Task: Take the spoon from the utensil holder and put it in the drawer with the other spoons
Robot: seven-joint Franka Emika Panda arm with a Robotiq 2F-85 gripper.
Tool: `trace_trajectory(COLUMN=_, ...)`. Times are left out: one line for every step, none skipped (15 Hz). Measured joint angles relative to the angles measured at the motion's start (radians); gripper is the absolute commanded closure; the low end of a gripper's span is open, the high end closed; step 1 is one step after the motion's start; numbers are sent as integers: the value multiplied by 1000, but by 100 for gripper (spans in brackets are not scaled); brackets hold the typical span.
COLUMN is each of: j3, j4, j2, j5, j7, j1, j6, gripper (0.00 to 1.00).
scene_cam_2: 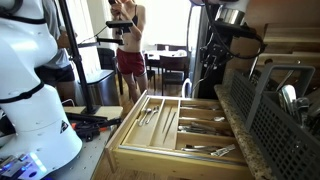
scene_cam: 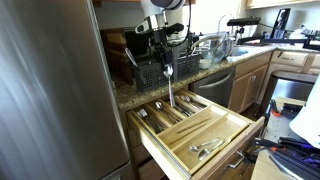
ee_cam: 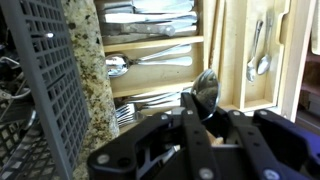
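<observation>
My gripper [scene_cam: 167,66] is shut on the spoon [scene_cam: 170,90], a slim silvery one that hangs handle-down over the open pale wooden drawer [scene_cam: 232,135]. In the wrist view the spoon's bowl [ee_cam: 205,88] sticks up between the black fingers [ee_cam: 208,112]. The utensil holder [scene_cam: 150,72], a black grid basket, stands on the granite counter just behind the gripper. It fills the left of the wrist view [ee_cam: 40,80] and the right of an exterior view [scene_cam_2: 275,115]. The other spoons [ee_cam: 150,62] lie in a drawer compartment beside the counter edge.
Forks [ee_cam: 130,110] and more small cutlery [ee_cam: 258,50] lie in neighbouring compartments. A steel fridge [scene_cam: 50,90] stands left of the drawer. A person [scene_cam_2: 128,45] stands at the back of the room. A white robot body [scene_cam_2: 30,90] is at the near left.
</observation>
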Motion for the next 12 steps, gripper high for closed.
trace_trajectory(j3=0, j4=0, j2=4, j5=2, j7=-11, j1=-1, j6=0, gripper=95)
trace_trajectory(j3=0, j4=0, j2=9, j5=4, j7=-20, j1=-2, j6=0, gripper=95)
trace_trajectory(j3=0, j4=0, j2=15, j5=5, j7=-26, j1=-4, j6=1, gripper=95)
trace_trajectory(j3=0, j4=0, j2=19, j5=5, j7=-32, j1=-6, j6=1, gripper=95)
trace_trajectory(j3=0, j4=0, j2=22, j5=5, j7=-38, j1=-7, j6=1, gripper=95)
trace_trajectory(j3=0, j4=0, j2=25, j5=5, j7=-42, j1=-9, j6=1, gripper=95)
trace_trajectory(j3=0, j4=0, j2=29, j5=5, j7=-46, j1=-10, j6=1, gripper=95)
trace_trajectory(j3=0, j4=0, j2=32, j5=5, j7=-51, j1=-11, j6=1, gripper=95)
trace_trajectory(j3=0, j4=0, j2=37, j5=5, j7=-57, j1=-12, j6=2, gripper=95)
trace_trajectory(j3=0, j4=0, j2=41, j5=5, j7=-61, j1=-13, j6=2, gripper=95)
trace_trajectory(j3=0, j4=1, j2=45, j5=5, j7=-65, j1=-14, j6=2, gripper=95)
trace_trajectory(j3=0, j4=1, j2=49, j5=5, j7=-71, j1=-15, j6=2, gripper=95)
